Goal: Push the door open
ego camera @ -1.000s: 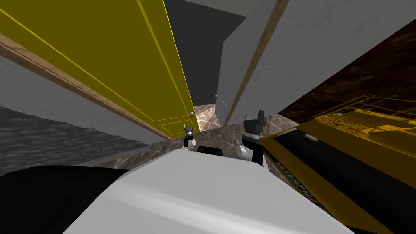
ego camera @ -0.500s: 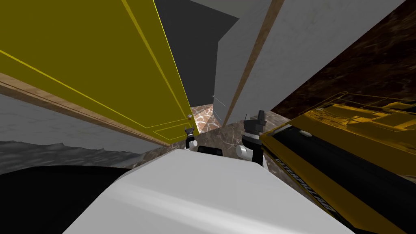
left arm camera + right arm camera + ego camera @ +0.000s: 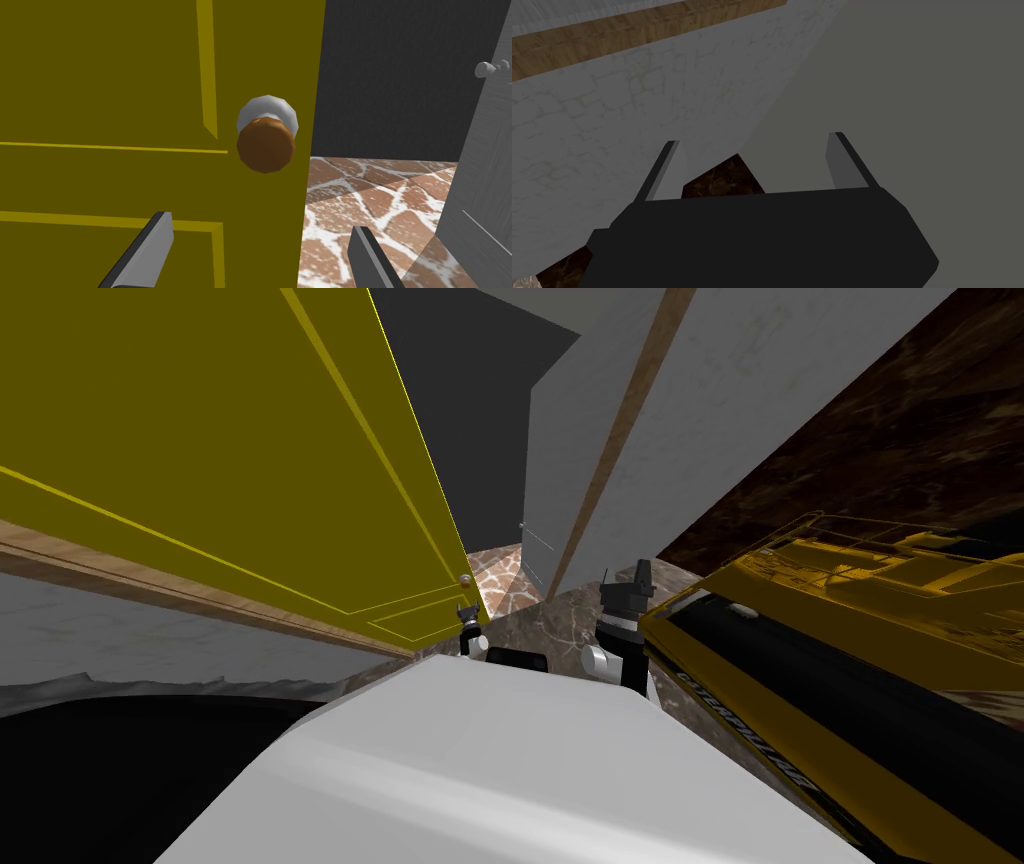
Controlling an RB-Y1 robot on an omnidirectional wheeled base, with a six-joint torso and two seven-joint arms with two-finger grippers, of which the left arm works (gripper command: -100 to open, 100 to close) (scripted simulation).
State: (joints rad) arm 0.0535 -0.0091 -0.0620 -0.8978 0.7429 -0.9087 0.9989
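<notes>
A yellow panelled door (image 3: 250, 468) stands ajar at my left, its free edge near the middle of the head view. Its brown knob (image 3: 265, 145) on a grey rose sits close to that edge. My left gripper (image 3: 260, 250) is open just below the knob, one finger (image 3: 150, 245) before the door face, the other over the gap. In the head view the left gripper (image 3: 467, 613) is at the door's lower edge corner. My right gripper (image 3: 628, 578) is raised beside the wooden door frame (image 3: 610, 458), open and holding nothing (image 3: 752, 150).
Through the gap lies a brown stone-patterned floor (image 3: 380, 200) and a dark grey wall (image 3: 400, 75). A grey door with a round knob (image 3: 484, 69) stands at the right beyond the opening. A large yellow and black machine (image 3: 830, 658) lies close on my right.
The door has not visibly swung and the gap is about the same. I have moved forward; my left gripper stays at the door's edge below the knob.
</notes>
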